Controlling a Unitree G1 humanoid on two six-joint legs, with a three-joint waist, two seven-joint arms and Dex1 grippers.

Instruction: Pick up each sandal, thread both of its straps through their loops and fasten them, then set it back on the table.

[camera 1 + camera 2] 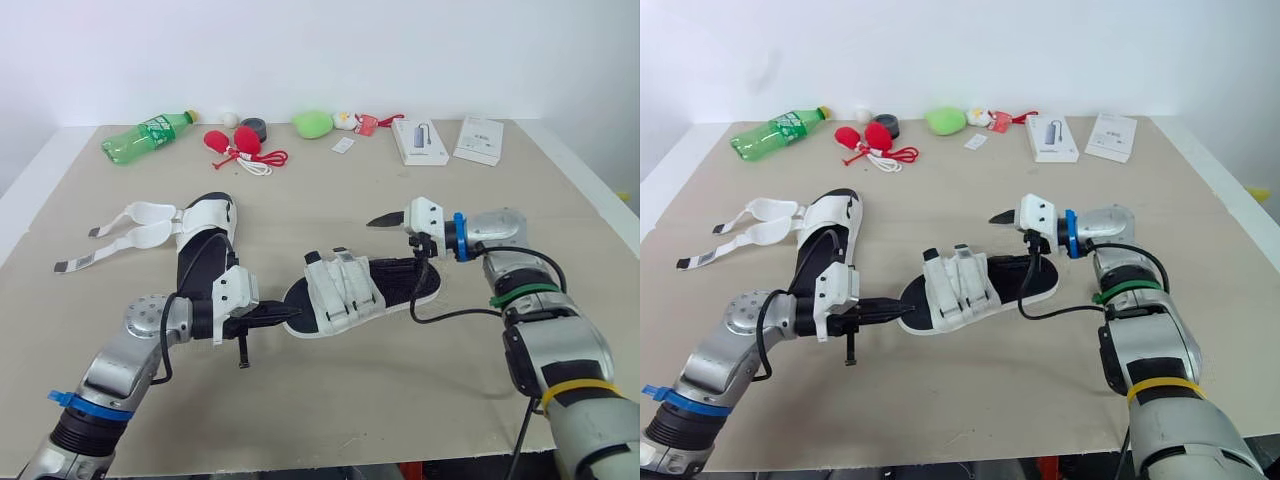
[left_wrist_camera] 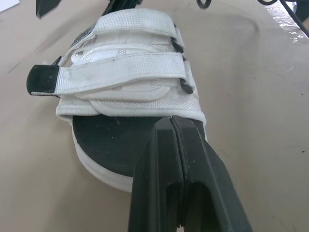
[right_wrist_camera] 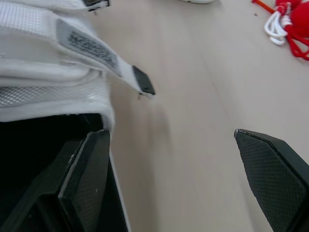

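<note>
— Sandal (image 1: pixel 355 290), where?
— Mid-frame, flat on the worktop (image 1: pixel 330 400), both straps (image 2: pixel 120 77) fastened.
— What's beside it?
— Left tool (image 1: pixel 292 312), pinched together, at its toe; right tool (image 3: pixel 169 133), spread apart, over its heel.

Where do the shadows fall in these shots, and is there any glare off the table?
Left eye view: light comes from above, so the strapped sandal casts only a thin, soft shadow along its near edge on the table. Left wrist view: a pale sheen lies on the table's far corner. Right wrist view: the strap tab throws a faint, diffuse shadow just beside it.
</note>
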